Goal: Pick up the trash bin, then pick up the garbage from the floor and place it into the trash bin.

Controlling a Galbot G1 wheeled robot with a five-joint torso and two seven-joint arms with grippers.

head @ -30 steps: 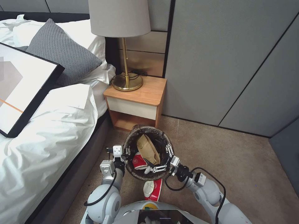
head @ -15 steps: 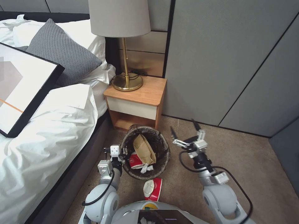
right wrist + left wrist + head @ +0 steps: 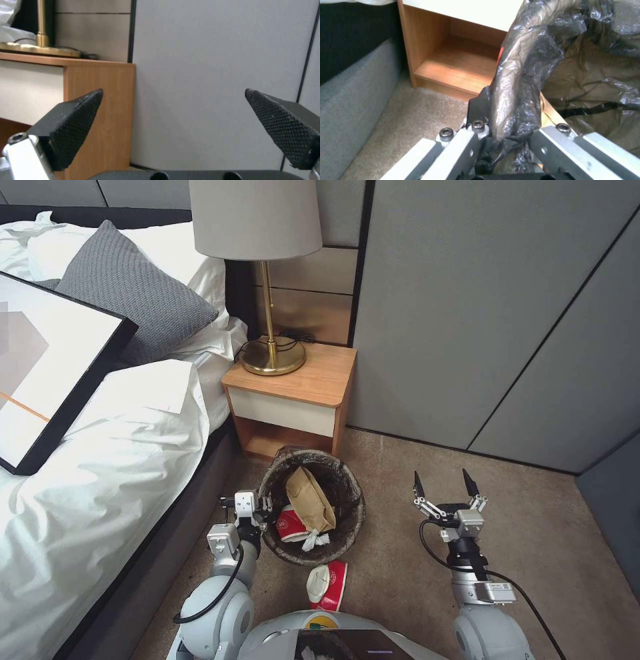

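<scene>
The trash bin, lined with a dark bag, hangs just in front of the nightstand. My left gripper is shut on its rim; the left wrist view shows the crumpled liner pinched in the left gripper. Garbage lies inside the bin: a tan paper bag, a red-and-white cup and a white tissue. Another red-and-white paper cup lies on the carpet just in front of the bin, close to my base. My right gripper is open and empty to the right of the bin, its fingers spread wide.
A wooden nightstand with a brass lamp stands behind the bin. The bed, with a framed picture lying on it, runs along the left. Grey wall panels close the back. Open carpet lies to the right.
My right gripper has come out of the bin and swung right, open and empty; the white tissue stays inside. The bin has shifted slightly, with the left gripper holding on.
</scene>
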